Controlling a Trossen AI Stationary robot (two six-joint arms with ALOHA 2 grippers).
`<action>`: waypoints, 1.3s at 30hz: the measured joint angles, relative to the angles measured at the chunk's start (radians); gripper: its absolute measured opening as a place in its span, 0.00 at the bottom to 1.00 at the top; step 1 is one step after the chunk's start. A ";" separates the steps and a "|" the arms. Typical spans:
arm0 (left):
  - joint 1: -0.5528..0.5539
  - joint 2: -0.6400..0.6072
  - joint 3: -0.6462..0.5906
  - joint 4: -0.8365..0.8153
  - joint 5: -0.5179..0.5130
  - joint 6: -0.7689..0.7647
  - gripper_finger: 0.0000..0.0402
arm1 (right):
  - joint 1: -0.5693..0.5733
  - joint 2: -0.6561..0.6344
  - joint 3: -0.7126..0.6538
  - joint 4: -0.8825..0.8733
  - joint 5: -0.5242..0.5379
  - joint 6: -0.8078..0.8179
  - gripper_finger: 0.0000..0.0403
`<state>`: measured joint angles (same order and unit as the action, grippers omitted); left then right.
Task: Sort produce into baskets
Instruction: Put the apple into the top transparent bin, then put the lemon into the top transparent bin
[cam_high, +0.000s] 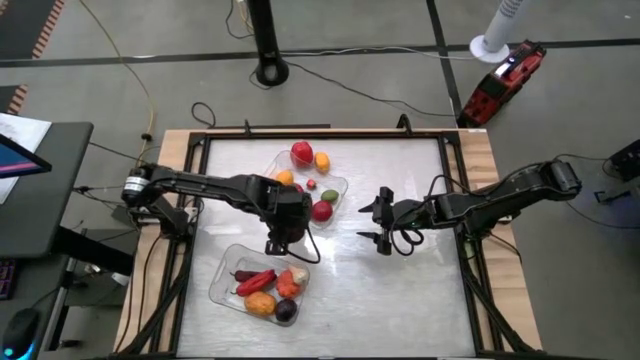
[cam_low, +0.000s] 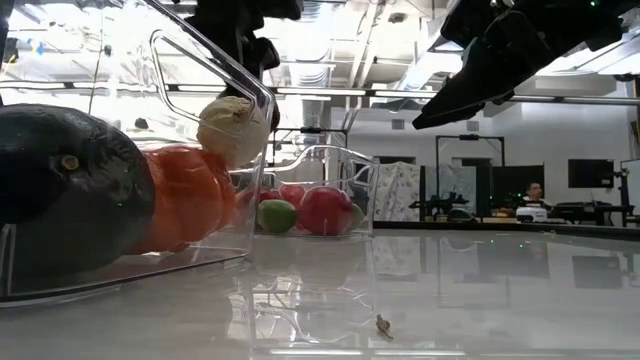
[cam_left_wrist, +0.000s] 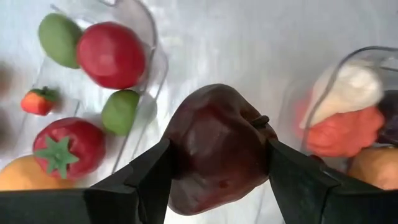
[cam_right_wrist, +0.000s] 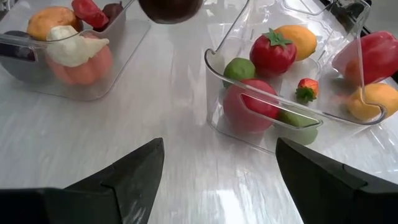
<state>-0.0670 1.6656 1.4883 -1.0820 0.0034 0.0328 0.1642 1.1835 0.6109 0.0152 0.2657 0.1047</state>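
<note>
My left gripper (cam_high: 285, 232) hangs over the table between the two clear trays and is shut on a dark maroon apple (cam_left_wrist: 217, 149), which also shows in the right wrist view (cam_right_wrist: 171, 9). The far tray (cam_high: 340, 183) holds a red tomato, a red apple, green, orange and yellow pieces and a small strawberry. The near tray (cam_high: 222, 283) holds a red pepper, orange pieces, a whitish garlic (cam_right_wrist: 71, 46) and a dark eggplant (cam_low: 60, 190). My right gripper (cam_high: 381, 222) is open and empty, to the right of the far tray. My left gripper pinches the maroon apple by two opposite sides (cam_left_wrist: 177, 155) between its two fingers (cam_left_wrist: 146, 177). The fingers come from above, pointing down. The apple is lifted clear of the table and lies tilted, its stem (cam_left_wrist: 261, 120) pointing sideways toward one finger.
Bare white table lies to the right of and in front of my right gripper. The table has a raised dark frame (cam_high: 455, 190) around it. Cables run along the table's edges.
</note>
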 joint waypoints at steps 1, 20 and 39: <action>0.003 0.002 0.000 -0.001 -0.009 0.006 0.54 | 0.000 0.000 0.000 0.000 0.000 0.000 0.83; 0.156 0.005 0.000 0.089 -0.352 -0.002 0.79 | 0.000 0.000 0.000 0.022 0.009 -0.004 0.83; 0.270 -0.461 -0.558 0.796 -0.323 0.108 0.78 | -0.349 0.037 -0.052 0.258 -0.099 -0.175 0.82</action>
<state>0.2034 1.2044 0.9305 -0.2858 -0.3196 0.1404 -0.1848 1.2201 0.5586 0.2732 0.1670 -0.0699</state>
